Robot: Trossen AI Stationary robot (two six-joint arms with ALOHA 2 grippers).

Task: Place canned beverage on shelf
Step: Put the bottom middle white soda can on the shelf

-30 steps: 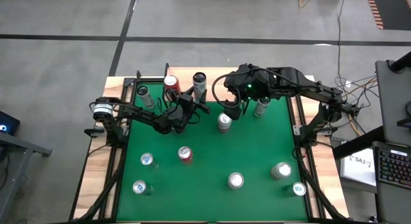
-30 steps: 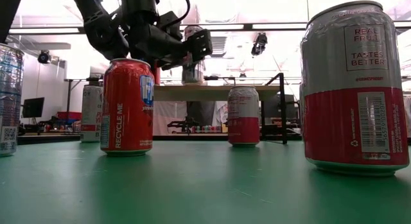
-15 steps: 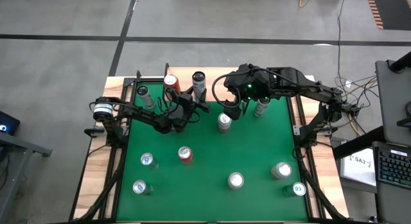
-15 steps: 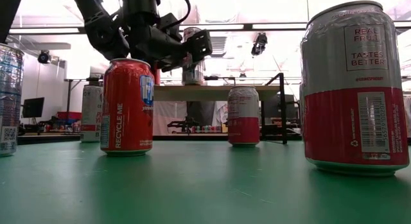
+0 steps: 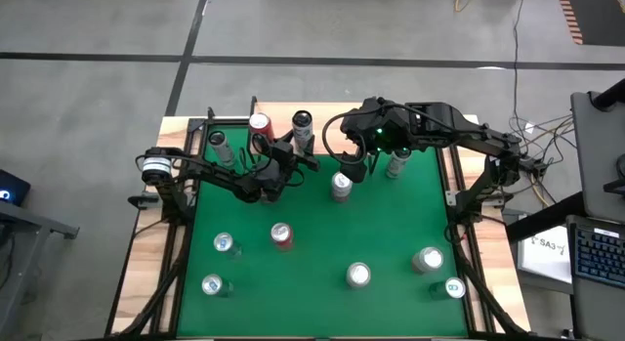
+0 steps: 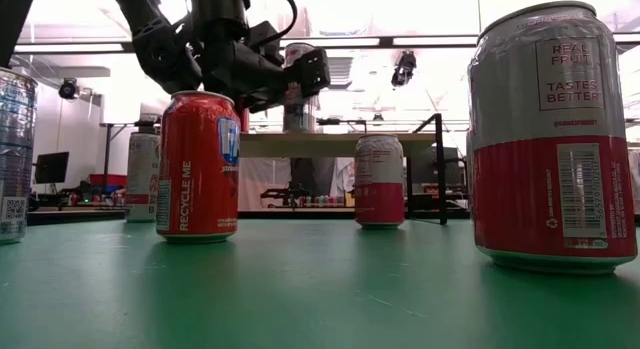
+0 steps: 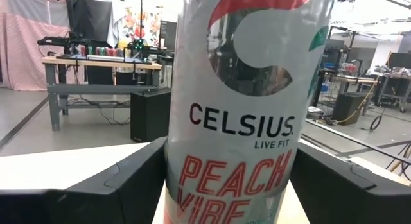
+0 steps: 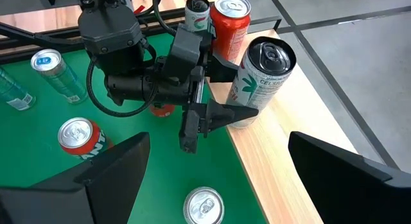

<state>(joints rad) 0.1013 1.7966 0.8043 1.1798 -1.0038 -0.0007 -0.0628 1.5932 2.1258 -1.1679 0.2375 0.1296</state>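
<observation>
The canned beverage, a tall white Celsius can [image 8: 264, 70], stands upright with its base on the shelf's light wood top [image 6: 340, 144] at the table's far edge; it fills the left wrist view [image 7: 237, 108]. My left gripper [image 8: 231, 89] reaches level toward the far edge. It is open, with one finger [image 7: 128, 179] close on each side of the can's lower half, and I see no grip. My right gripper [image 5: 352, 167] hangs open high above the table's far middle, nothing between its fingers.
A red can [image 5: 259, 124] also stands on the shelf, left of the Celsius can. Several more cans stand on the green table [image 5: 312, 292], among them a silver one [image 5: 340, 185] beneath my right gripper and a red one [image 5: 281, 234].
</observation>
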